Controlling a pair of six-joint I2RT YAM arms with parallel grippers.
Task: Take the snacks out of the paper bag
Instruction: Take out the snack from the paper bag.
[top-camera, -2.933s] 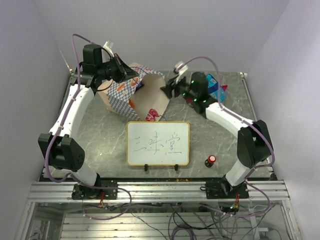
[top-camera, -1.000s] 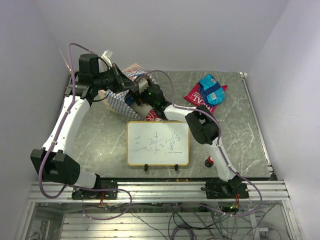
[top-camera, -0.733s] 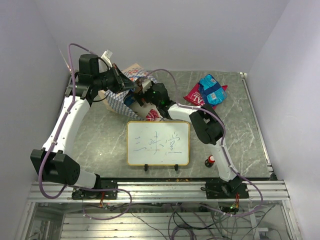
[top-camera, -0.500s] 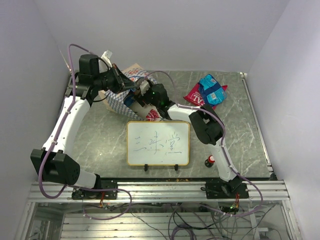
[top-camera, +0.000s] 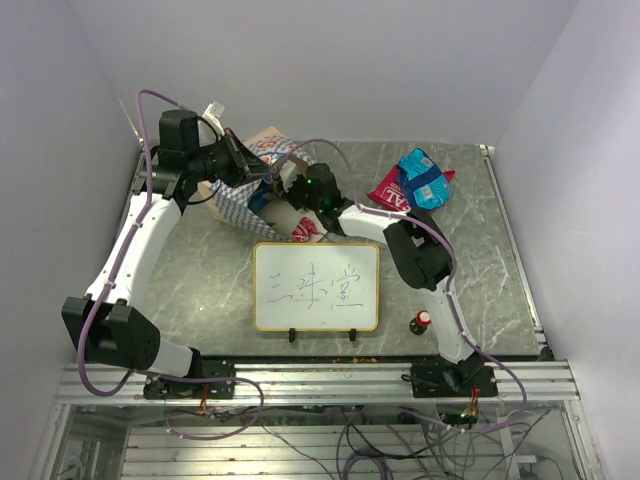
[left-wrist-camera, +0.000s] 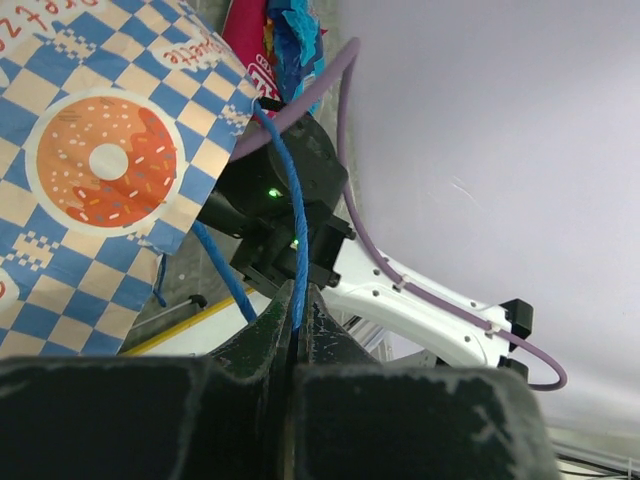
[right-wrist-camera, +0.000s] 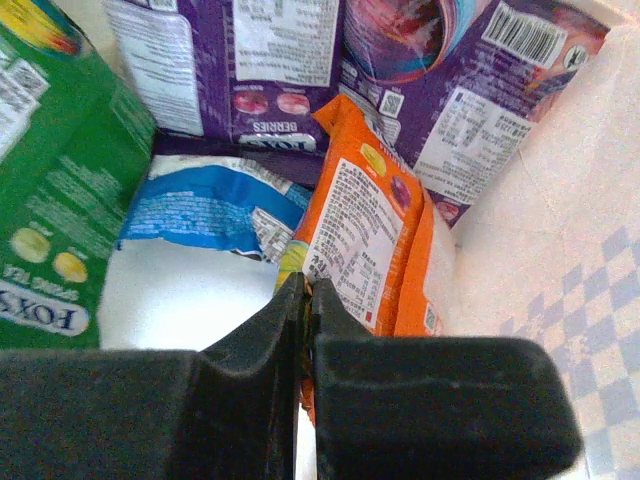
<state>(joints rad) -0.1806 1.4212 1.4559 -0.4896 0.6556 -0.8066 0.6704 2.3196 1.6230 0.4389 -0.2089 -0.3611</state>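
Inside the paper bag (top-camera: 238, 200), which lies tipped over at the far left of the surface (top-camera: 200, 270), the right end effector (right-wrist-camera: 305, 287) has its fingers pressed together on the lower edge of an orange packet (right-wrist-camera: 362, 240), nipping the foil between the tips. Around that packet, seen from the right wrist, sit a green packet (right-wrist-camera: 55, 190) on the left, a blue packet (right-wrist-camera: 205, 215) just beside the orange one, and two purple packets (right-wrist-camera: 235, 60) behind them against the bag's pale inner wall. The left end effector (left-wrist-camera: 300, 305) is clamped tight on the bag's thin blue cord handle (left-wrist-camera: 295, 220), which runs up from between the fingers to the checkered band with its orange round print. From above, the left arm reaches over the bag's far side while the right arm stretches across into its mouth. Well apart, at the far right of the surface, a red packet (top-camera: 388, 193) lies with a second blue packet (top-camera: 424, 178) on top of it. A framed whiteboard (top-camera: 316, 287) stands near the front edge, and a small red-capped knob (top-camera: 422, 320) sits just to its right.
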